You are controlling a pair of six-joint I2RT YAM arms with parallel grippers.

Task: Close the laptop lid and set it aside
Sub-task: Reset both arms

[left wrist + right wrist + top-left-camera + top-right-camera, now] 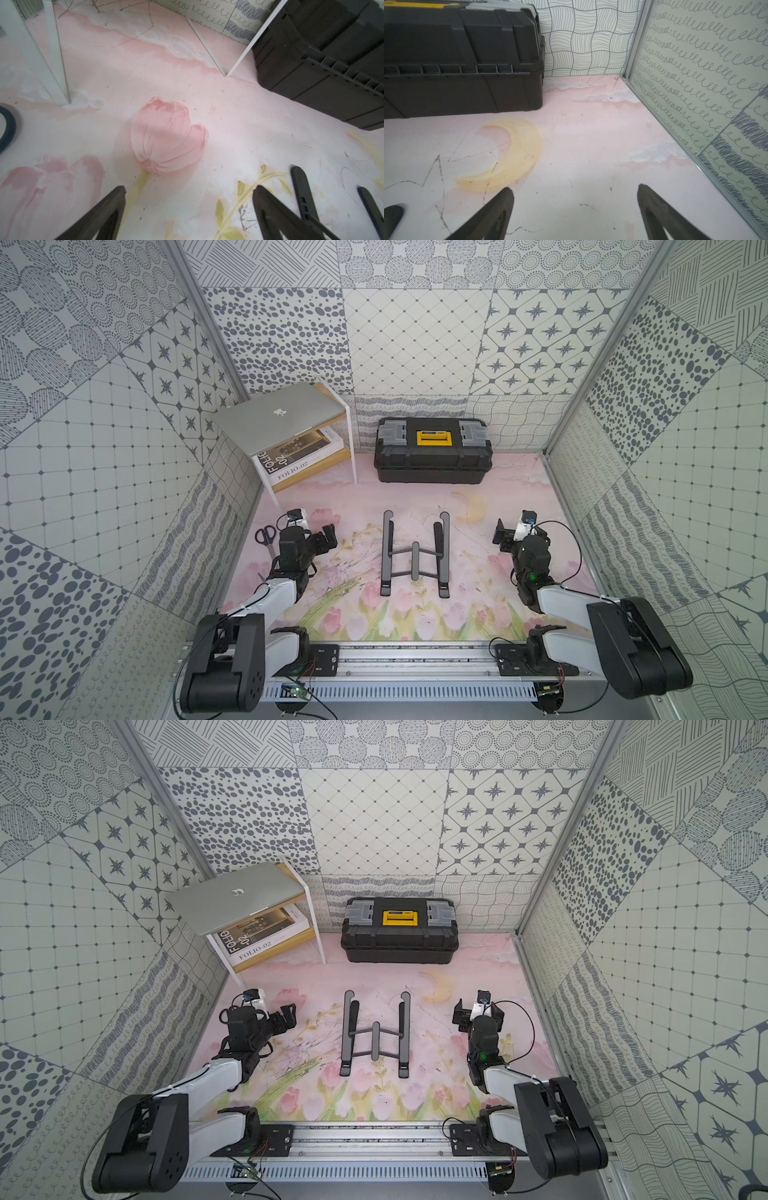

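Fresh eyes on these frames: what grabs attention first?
The silver laptop lies closed atop the white shelf in the back left corner. The black-and-yellow toolbox sits at back centre, and the grey folding stand lies bare in the middle between the left gripper and right gripper, both open.

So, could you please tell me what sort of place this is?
Probably a staged robot test booth: patterned wall panels enclose a floral mat, and two arms mount on an aluminium rail.

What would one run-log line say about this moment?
laptop: lid shut, on shelf | stand: bare | left jaws: open, empty | right jaws: open, empty
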